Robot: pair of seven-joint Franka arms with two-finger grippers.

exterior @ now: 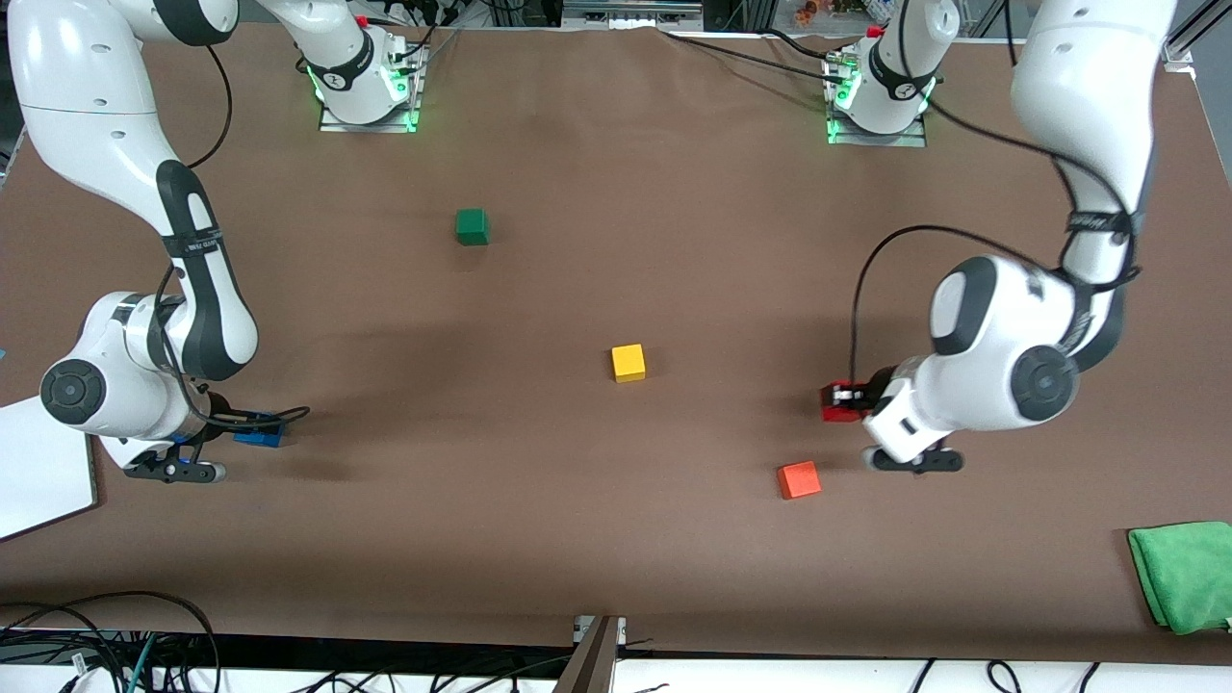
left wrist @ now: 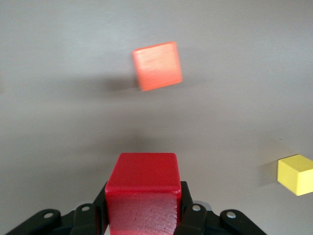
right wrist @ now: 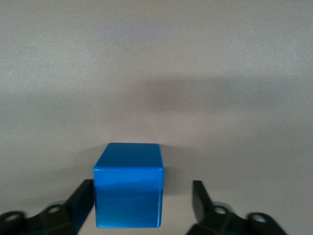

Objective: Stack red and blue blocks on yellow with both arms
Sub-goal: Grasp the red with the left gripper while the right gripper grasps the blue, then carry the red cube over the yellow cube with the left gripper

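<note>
My left gripper (exterior: 849,398) (left wrist: 143,201) is shut on the red block (exterior: 834,402) (left wrist: 143,188), well above the table toward the left arm's end. The block does not rest on the table. The yellow block (exterior: 628,362) (left wrist: 296,174) stands alone mid-table. The blue block (exterior: 260,430) (right wrist: 128,191) sits on the table toward the right arm's end, between the fingers of my right gripper (exterior: 252,429) (right wrist: 142,196). One finger is against the blue block and the other stands apart from it with a clear gap.
An orange-red cube (exterior: 799,479) (left wrist: 157,65) lies nearer the front camera than the red block. A green cube (exterior: 472,226) sits toward the robots' bases. A green cloth (exterior: 1186,575) and a white sheet (exterior: 38,472) lie at the table's two ends.
</note>
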